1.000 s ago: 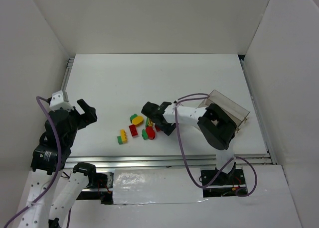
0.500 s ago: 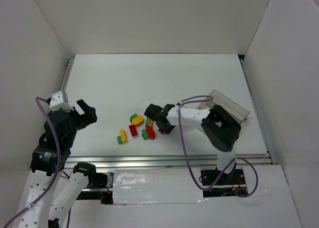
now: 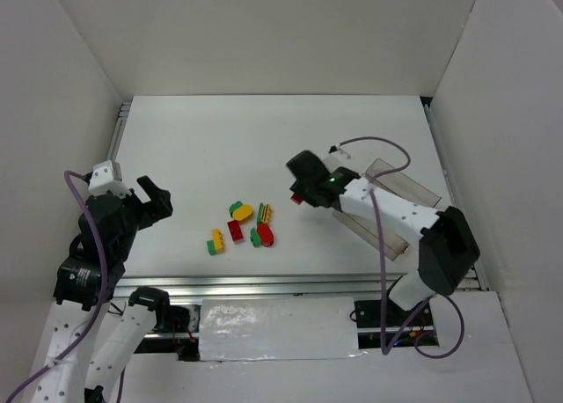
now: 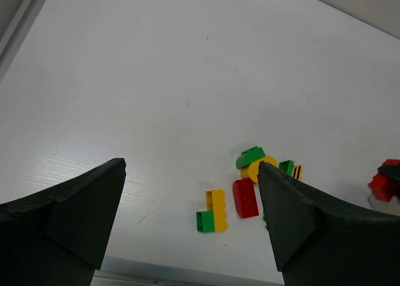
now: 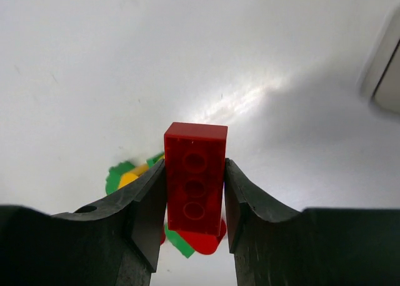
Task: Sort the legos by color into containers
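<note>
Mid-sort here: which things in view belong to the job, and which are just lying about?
Job:
red brick, held in the right gripper
loose legos
clear divided tray
left gripper, open

Not the job:
purple cables
aluminium rail along the near edge

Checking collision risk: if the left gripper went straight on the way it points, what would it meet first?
Likely the white table, beside the yellow-and-green brick ahead of the open left gripper; depth is hard to judge.
</note>
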